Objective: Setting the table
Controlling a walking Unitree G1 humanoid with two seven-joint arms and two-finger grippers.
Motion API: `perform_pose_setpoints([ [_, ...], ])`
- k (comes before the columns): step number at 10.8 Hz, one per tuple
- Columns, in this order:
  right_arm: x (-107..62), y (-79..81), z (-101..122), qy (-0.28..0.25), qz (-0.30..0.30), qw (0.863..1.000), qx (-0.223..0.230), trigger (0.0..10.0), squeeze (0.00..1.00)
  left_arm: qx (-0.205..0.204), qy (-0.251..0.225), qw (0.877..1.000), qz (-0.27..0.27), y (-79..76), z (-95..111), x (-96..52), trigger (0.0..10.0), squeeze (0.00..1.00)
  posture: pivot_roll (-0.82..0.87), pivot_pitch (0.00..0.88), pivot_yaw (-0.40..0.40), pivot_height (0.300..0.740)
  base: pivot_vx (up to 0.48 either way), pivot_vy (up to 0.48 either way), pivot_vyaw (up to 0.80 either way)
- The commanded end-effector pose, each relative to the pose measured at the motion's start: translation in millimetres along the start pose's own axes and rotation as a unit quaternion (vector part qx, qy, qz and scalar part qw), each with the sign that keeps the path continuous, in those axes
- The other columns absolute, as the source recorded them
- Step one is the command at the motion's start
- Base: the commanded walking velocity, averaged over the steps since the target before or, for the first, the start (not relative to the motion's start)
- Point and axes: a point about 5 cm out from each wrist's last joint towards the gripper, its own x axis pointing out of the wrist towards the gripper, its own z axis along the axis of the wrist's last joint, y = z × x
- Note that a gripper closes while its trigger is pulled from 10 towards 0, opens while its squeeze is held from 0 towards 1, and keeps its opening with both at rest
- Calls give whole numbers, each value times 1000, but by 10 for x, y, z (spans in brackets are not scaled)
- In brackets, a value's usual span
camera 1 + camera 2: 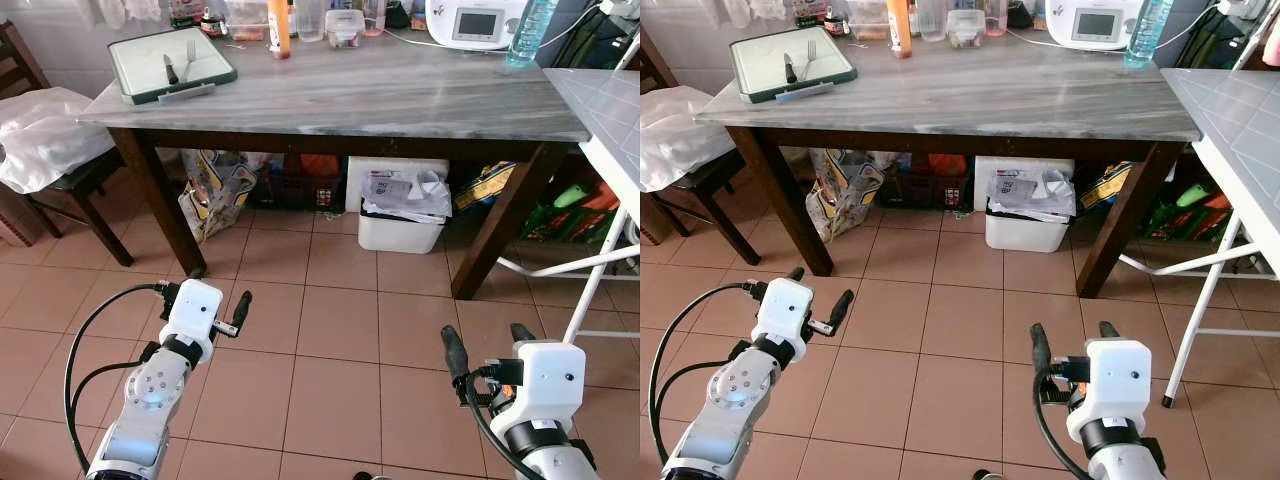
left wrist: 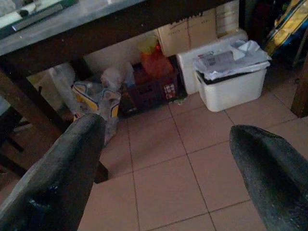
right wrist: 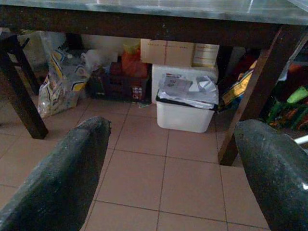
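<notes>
Looking down from the head camera, the left eye view took in a grey marble-topped table (image 1: 400, 95) on dark wooden legs, standing on a terracotta tile floor (image 1: 330, 330). On its far left corner lay a green-rimmed tray (image 1: 170, 65) holding a knife (image 1: 170, 68) and a fork (image 1: 190, 50) side by side. Bottles and jars lined the table's back edge, with a white appliance (image 1: 475, 22) near the right end. Under the table sat a white bin (image 1: 402, 212) stuffed with paper and a patterned bag (image 1: 212, 192). A chair (image 1: 50, 150) draped in white plastic stood at the left. The left gripper (image 1: 205, 295) and the right gripper (image 1: 490, 345) both hung at about table-top height, well short of the table.

The right eye view repeated this scene, including a white folding table (image 1: 1240, 130) at the right.

The left wrist view showed its two black fingers (image 2: 62, 178) spread apart, holding nothing.

The right wrist view showed its fingers (image 3: 67, 168) likewise parted and empty, with the bin between them in the distance.
</notes>
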Motion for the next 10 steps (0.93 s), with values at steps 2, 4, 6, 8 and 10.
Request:
perform_pose_setpoints([
  [2, -13, -3, 26, -7, -3, 1000, -1, 10000, 0, 8, 4, 1000, -2, 7, -26, 2, 10000, 0, -80, 114, 45, 740, 0, 0, 0],
  [4, -1, 8, 25, -7, -2, 1000, -2, 10000, 0, 15, 2, 1000, -6, 6, -22, 17, 10000, 0, -80, 110, 48, 740, 0, 0, 0],
  [6, 2, 8, 24, -7, -1, 1000, -4, 10000, 0, 18, 6, 1000, -11, 5, -39, 25, 10000, 0, -80, 110, 48, 740, 0, 0, 0],
  [8, 4, 4, 26, -7, -1, 1000, -5, 10000, 0, 17, 9, 1000, -13, -3, -74, 32, 10000, 0, -80, 110, 48, 740, 0, 0, 0],
  [10, -12, 1, 23, -6, -6, 1000, -4, 10000, 0, 18, 10, 1000, -14, 3, -91, 29, 10000, 0, -87, 115, 49, 740, 0, 0, 0],
])
